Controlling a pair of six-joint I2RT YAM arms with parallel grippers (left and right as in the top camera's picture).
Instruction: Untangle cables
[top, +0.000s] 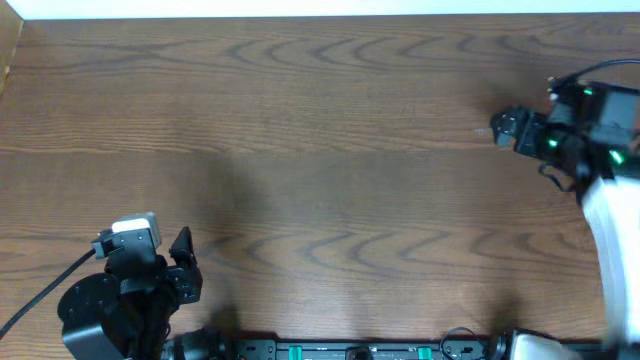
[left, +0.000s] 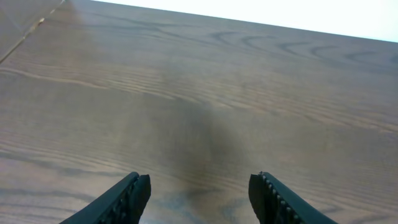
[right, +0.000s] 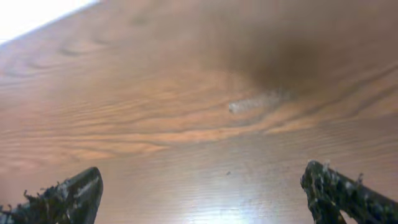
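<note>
Hovering over the table (top: 320, 150), right claw spread wide, left part open, gripping nothing.
Left gripper (left: 199, 180) sits lower left in my overhead view, right gripper (right: 202, 173) upper right; I cannot tell where the cables lie.

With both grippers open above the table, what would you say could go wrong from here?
No cable shows on the table in any view, so the left gripper or right gripper closing now would likely catch nothing. The right wrist view is blurred, so a thin cord could be missed. The thick black lead on the left arm might be mistaken for a cable to untangle.
</note>
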